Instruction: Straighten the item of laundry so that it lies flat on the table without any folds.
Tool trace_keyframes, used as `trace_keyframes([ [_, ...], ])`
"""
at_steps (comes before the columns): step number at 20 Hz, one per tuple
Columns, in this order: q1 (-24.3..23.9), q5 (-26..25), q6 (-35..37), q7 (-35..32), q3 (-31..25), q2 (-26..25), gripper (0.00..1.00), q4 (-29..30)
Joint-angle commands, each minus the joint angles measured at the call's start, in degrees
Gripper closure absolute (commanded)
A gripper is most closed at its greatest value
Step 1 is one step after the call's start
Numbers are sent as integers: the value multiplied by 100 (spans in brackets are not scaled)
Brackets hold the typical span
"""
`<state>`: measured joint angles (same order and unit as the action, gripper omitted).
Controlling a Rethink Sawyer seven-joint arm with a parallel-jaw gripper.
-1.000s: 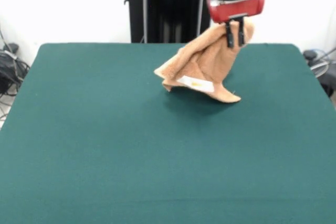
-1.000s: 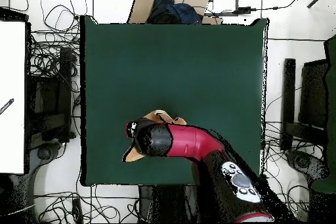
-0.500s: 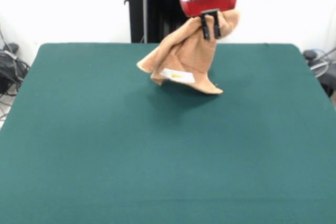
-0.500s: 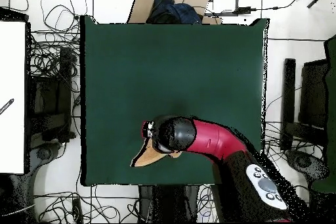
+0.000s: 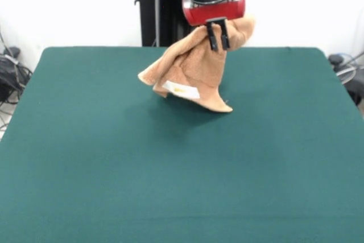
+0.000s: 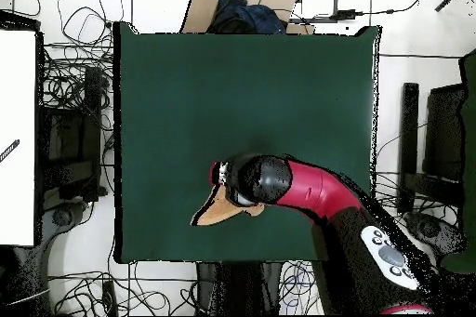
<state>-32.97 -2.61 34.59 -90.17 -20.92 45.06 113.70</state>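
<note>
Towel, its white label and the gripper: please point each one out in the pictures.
towel [image 5: 196,66]: front view, on the hanging terry cloth below the grip.
white label [image 5: 181,89]: front view, on the middle of the label near the lower edge.
gripper [image 5: 218,35]: front view, midway between the black fingertips pinching the cloth.

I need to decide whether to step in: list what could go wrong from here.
1. The gripper pinches only one bunched edge of the towel, so it might slip out.
2. The towel hangs crumpled; lowering it as is would likely leave folds on the table.
3. In the overhead view the arm covers most of the towel, so folds could go unnoticed.
</note>
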Motion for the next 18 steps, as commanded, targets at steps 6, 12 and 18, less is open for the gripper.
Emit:
trace_keyframes([
  [6,-138,-132,370,79,-379,-543,100,-298],
  [12,-117,-234,303,57,-307,-554,100,-335],
  [18,-467,-315,677,447,-355,-318,100,-321],
])
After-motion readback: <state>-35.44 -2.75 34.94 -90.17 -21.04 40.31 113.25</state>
